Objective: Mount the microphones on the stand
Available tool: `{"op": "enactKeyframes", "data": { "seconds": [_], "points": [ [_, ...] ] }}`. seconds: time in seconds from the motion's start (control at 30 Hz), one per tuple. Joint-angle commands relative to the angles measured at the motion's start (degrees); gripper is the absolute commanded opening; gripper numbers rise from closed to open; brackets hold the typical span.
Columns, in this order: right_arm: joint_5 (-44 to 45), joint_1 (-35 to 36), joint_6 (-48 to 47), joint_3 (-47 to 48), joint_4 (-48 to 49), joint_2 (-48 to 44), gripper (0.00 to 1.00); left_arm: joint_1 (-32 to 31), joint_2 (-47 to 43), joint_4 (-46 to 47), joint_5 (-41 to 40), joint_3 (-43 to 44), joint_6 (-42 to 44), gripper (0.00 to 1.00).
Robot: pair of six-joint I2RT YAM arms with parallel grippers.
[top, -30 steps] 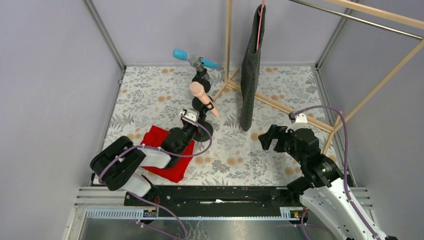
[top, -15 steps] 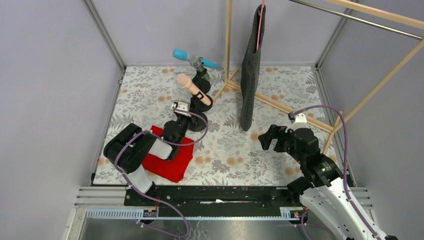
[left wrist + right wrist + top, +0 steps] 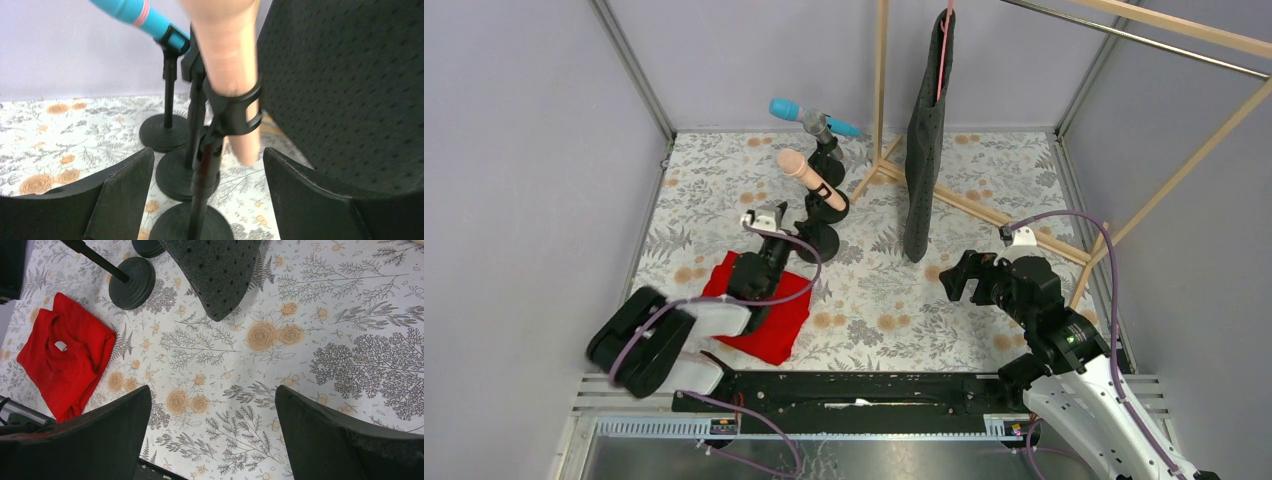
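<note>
- Left end effector (image 3: 767, 214) has just let go: it was clamped down a second ago, and its jaws now stand wide with nothing between them. It has also backed off toward the near left, clear of the front stand (image 3: 820, 240).
- Peach-pink microphone (image 3: 808, 177) sits in the front stand's clip (image 3: 235, 107), tilted with its head up and to the left. It is in the same pose as half a second ago, so the clip carries it unaided.
- Cyan-blue microphone (image 3: 786, 109) is clipped on the rear stand and has not moved.
- Right end effector (image 3: 959, 277) has not moved either. Its jaws are wide and empty, and it hovers over the desk (image 3: 984, 180), well apart from the stands.
- Judgement: three microphones are attached. The middle stand (image 3: 186, 172) has its clip mostly hidden behind the peach one, but it is not free.
- The silver-grey microphone is visible at the stands, beside the cyan-blue one. It is already on a stand and does not have to be found.
</note>
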Motion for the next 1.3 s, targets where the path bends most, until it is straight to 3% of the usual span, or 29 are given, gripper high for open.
{"op": "enactKeyframes", "data": {
  "seconds": [0.0, 0.03, 0.1, 0.23, 0.37, 0.57, 0.7, 1.03, 1.27],
  "points": [
    [-1.23, -0.26, -1.04, 0.23, 1.55, -0.45, 1.00, -4.23, -14.21, -14.24, -6.52, -1.01, -1.90, 0.85],
    [-1.15, -0.30, -1.15, 0.24, 1.48, -0.56, 1.00, -5.81, -17.99, -19.46, -8.41, -0.99, -2.98, 0.88],
    [-0.66, -0.31, -1.18, 0.64, 0.86, -0.86, 1.00, -8.76, -26.06, -38.95, -14.35, 2.11, -6.44, 0.97],
    [0.42, -0.28, -1.18, 0.05, 1.43, -2.44, 1.00, -9.73, -37.13, -74.28, -18.16, 11.42, -20.16, 0.99],
    [1.46, -0.27, -1.56, -0.34, 2.21, -3.57, 1.00, -9.76, -46.71, -92.69, -19.08, 15.70, -26.00, 0.99],
    [2.00, -0.32, -4.97, 1.46, 3.22, -4.02, 1.00, -9.72, -58.04, -103.00, -17.29, 18.57, -22.12, 0.99],
    [1.05, -0.34, -7.81, 3.37, 2.26, -4.84, 1.00, -9.76, -59.66, -108.88, -20.11, 22.88, -17.90, 0.99],
    [1.78, -0.32, -8.81, -0.44, 5.50, -11.73, 1.00, -9.72, -55.77, -108.94, -20.81, 23.71, -18.76, 0.99],
    [3.06, -0.28, -9.33, 0.57, 3.89, -11.48, 1.00, -9.71, -59.91, -108.27, -21.97, 21.42, -21.90, 0.99]
  ]
}}
